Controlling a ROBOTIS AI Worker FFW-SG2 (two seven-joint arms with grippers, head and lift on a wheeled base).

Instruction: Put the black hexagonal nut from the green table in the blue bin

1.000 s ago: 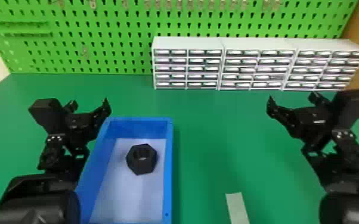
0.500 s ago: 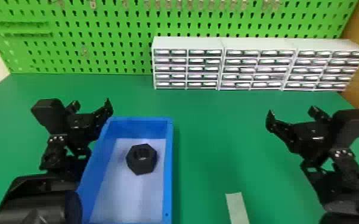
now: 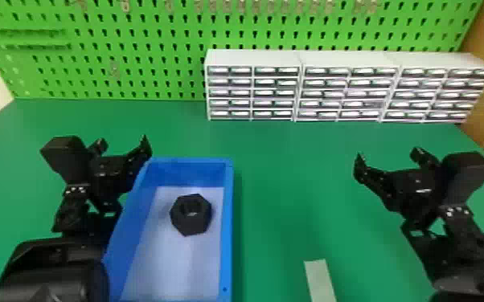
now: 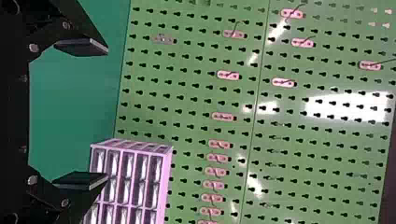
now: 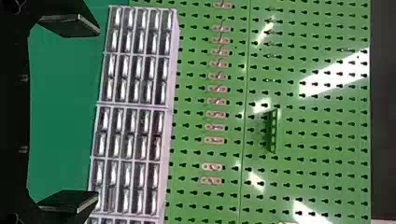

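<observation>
One nut (image 3: 189, 227), black and hexagonal, sits inside the blue bin (image 3: 227, 225), on its floor, toward the far end and a bit R of the bin's centerline; hole faces up. So the put-in part looks done, w/ no grasp left to make. What counts now is the gap btwn nut and nearer arm. L gripper (image 4: 107, 114) is by the bin's far L corner, fingers wide apart, nothing btwn them; from there the nut lies to the R and back toward the robot. Hard to say if its inner finger clears the bin's rim or touches. R gripper (image 5: 98, 114) hangs over the tabletop (image 3: 293, 180), well R of the bin, fingers also apart and holding nothing; nut is to its L, much farther off. Nut's about as wide as it's long, so no long axis to line up; the bin's own runs near to far. Next move, I'd judge: L gripper up and L, away from the bin wall, w/o crossing over the nut.
</observation>
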